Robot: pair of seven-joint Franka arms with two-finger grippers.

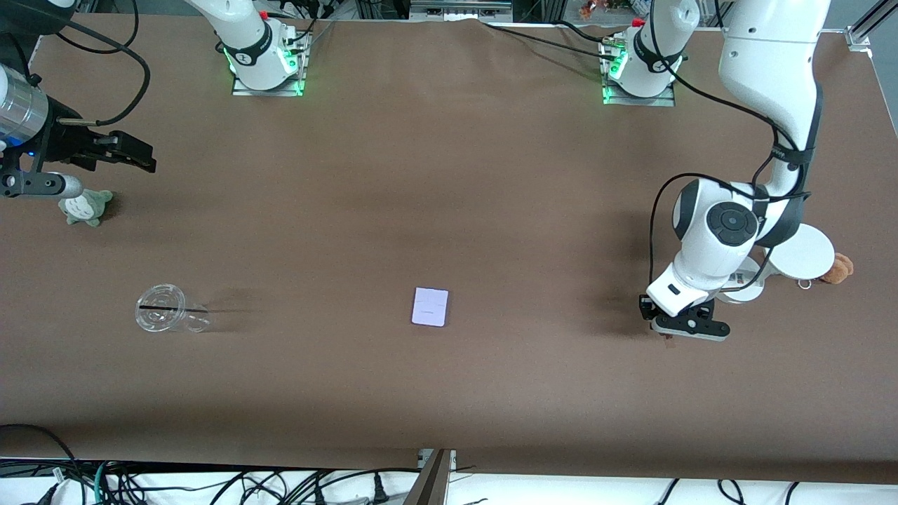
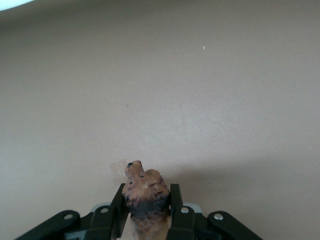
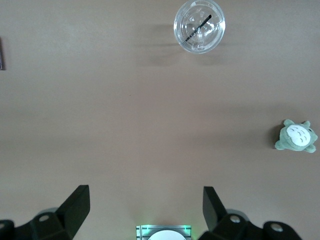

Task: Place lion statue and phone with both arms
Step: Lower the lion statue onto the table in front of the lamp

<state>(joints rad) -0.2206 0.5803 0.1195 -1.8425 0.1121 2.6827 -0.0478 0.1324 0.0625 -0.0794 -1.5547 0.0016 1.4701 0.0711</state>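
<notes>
My left gripper (image 1: 668,339) is shut on the lion statue (image 2: 145,192), a small orange-brown figurine with a dark mane, gripped between both fingers with its head sticking out. It hangs low over the table at the left arm's end. The phone (image 1: 430,307), a pale lavender-white slab, lies flat near the table's middle, apart from both grippers. My right gripper (image 1: 142,158) is open and empty above the right arm's end of the table; its wrist view (image 3: 145,192) shows bare table between its fingers.
A clear plastic cup with a dark straw (image 1: 165,309) stands toward the right arm's end, and also shows in the right wrist view (image 3: 199,26). A grey-green plush toy (image 1: 85,207) sits under the right gripper. A white round disc (image 1: 804,253) and a brown plush bear (image 1: 838,268) are beside the left arm.
</notes>
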